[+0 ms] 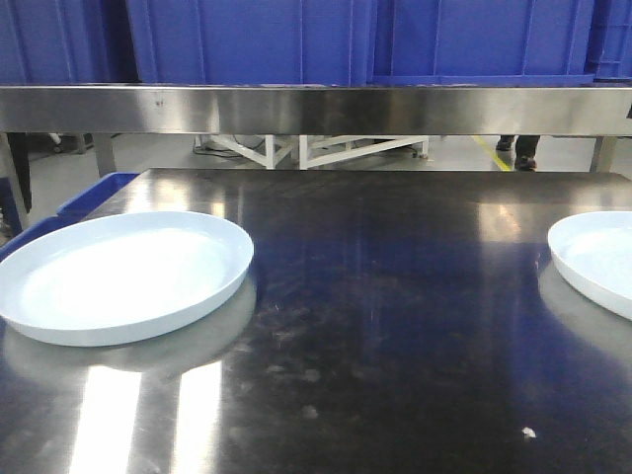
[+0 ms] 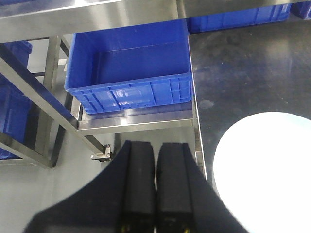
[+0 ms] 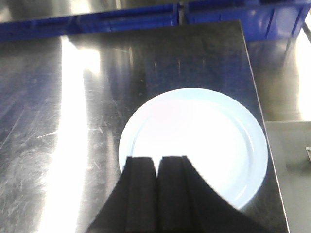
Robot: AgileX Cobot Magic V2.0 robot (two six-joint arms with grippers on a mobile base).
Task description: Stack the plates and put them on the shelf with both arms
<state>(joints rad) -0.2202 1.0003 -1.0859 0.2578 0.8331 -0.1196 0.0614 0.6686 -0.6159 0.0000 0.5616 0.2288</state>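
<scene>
L gripper [image 2: 156,155] fingers pressed together, holding nothing, just outside the table [image 2: 243,68] left edge, beside left plate [image 2: 267,170]. R gripper [image 3: 157,165] same, over right plate [image 3: 194,141], which lies near the right edge. Open blue crate [image 2: 131,73] sits on steel ledge [image 2: 136,122]. Plates well apart.

- Scratched steel worktop [image 1: 395,326], dark and shiny, with bright light streaks at 7 o'clock.
- Steel shelf [image 1: 316,109] across 12 o'clock, blue crates [image 1: 257,39] above it.
- Grey floor [image 1: 168,153] and a white frame [image 1: 326,150] beneath the shelf.

No readable text, labels, brands or numbers anywhere.
</scene>
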